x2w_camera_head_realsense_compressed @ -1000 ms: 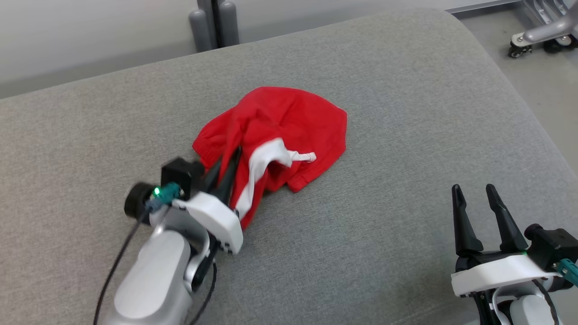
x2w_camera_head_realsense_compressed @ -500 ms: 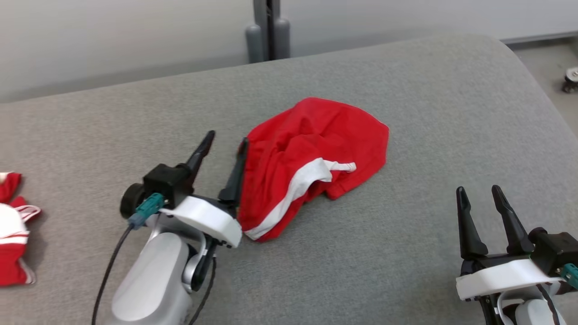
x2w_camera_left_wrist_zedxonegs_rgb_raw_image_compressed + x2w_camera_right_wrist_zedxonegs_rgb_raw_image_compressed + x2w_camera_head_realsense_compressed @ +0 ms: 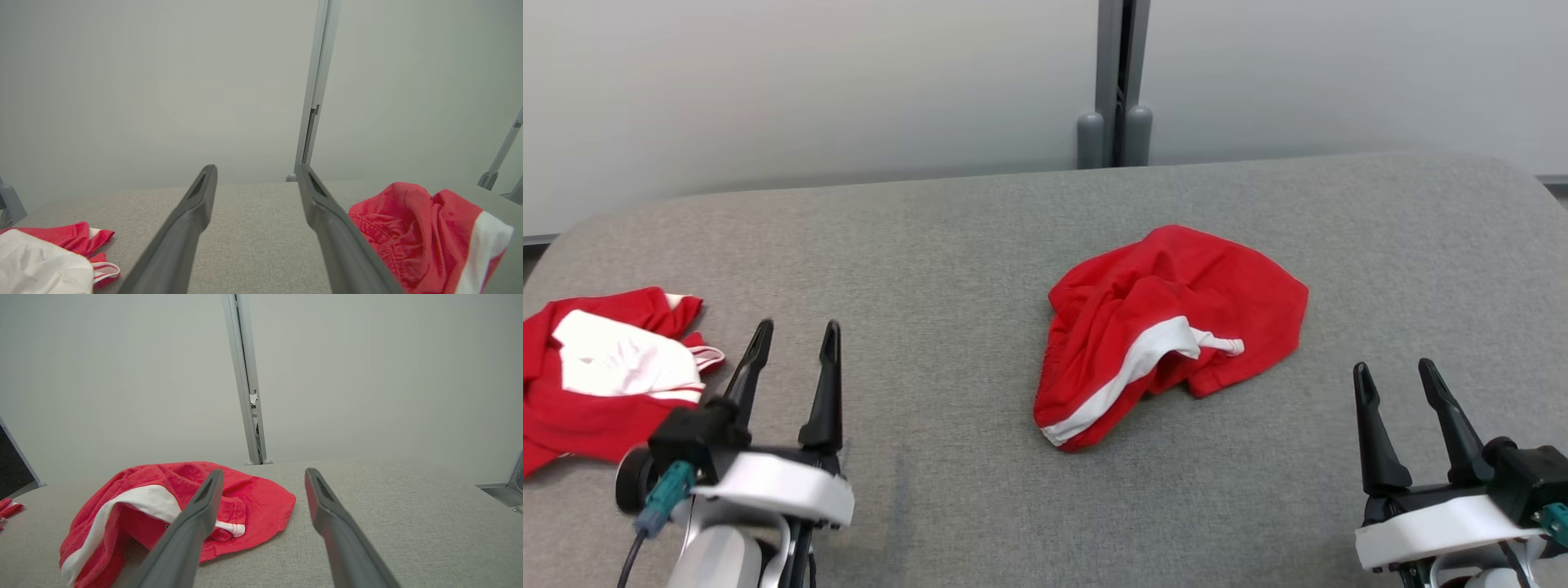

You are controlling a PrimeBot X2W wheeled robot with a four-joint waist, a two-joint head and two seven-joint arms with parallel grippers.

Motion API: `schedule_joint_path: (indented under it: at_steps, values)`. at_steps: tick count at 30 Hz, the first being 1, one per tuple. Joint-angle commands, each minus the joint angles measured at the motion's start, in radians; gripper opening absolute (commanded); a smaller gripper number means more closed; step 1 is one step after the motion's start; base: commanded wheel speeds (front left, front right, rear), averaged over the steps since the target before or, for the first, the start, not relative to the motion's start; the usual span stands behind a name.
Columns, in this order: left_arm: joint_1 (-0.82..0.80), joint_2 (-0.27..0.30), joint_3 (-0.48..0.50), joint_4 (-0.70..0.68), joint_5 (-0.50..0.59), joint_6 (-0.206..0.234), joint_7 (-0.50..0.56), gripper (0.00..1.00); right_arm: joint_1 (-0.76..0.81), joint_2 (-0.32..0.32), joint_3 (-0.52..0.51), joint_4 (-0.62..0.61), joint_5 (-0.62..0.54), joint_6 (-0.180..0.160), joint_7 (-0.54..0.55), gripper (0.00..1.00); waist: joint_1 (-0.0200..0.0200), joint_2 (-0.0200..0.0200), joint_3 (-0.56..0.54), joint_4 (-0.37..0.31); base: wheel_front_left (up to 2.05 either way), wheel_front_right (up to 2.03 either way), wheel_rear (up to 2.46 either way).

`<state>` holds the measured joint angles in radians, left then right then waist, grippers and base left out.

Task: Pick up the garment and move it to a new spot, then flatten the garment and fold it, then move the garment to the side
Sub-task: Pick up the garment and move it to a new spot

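Starting at the near edge of the grey tabletop [image 3: 947, 245], the left tool [image 3: 797, 327] and the right tool [image 3: 1395, 367] are seen low in the head view. Each has its two dark fingers spread wide, and nothing is held between them. Just beside the left tool, on its outer side, a second red-and-white garment [image 3: 605, 367] is bunched near the tabletop's left edge. Farther in, between the two tools and ahead of both, the red shorts [image 3: 1176, 318] are heaped on the tabletop, crumpled, with a white stripe folded across the near side. Their long axis is laid diagonally, from a near end turned toward the left tool to a far end turned toward the right. From the left tool the heap is found ahead and to the right, well apart. From the right tool it is found ahead and to the left, and closer, so the right arm is judged the nearer one. Since the shorts are not yet flattened, spreading is taken as the coming step, and an inward reach from each side is called for. Beyond the far edge, a grey post [image 3: 1123, 82] is set against the wall.
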<state>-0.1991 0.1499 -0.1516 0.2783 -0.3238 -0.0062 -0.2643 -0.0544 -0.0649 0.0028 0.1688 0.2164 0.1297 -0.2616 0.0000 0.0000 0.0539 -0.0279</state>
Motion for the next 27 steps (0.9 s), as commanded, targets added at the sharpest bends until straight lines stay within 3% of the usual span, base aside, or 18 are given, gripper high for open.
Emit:
schedule_joint_path:
  at_steps: [1,13,27]
  values:
    - [0.029,0.001,0.009,-0.011,0.012,0.007,0.000,1.00,0.012,-0.005,-0.003,-0.005,-0.009,0.002,-0.005,1.00,0.0000,0.0000,-0.018,0.018,0.00,0.00,0.00]
    - [0.210,0.000,0.082,-0.095,0.049,0.021,0.000,1.00,0.049,-0.012,-0.007,0.000,0.001,0.002,-0.005,1.00,0.0000,0.0000,-0.043,0.045,0.00,0.00,0.00]
    - [0.239,-0.046,0.103,-0.106,0.069,0.013,0.000,1.00,0.056,-0.006,0.000,0.024,0.001,0.002,-0.005,1.00,0.0000,0.0000,-0.044,0.038,0.00,0.00,0.00]
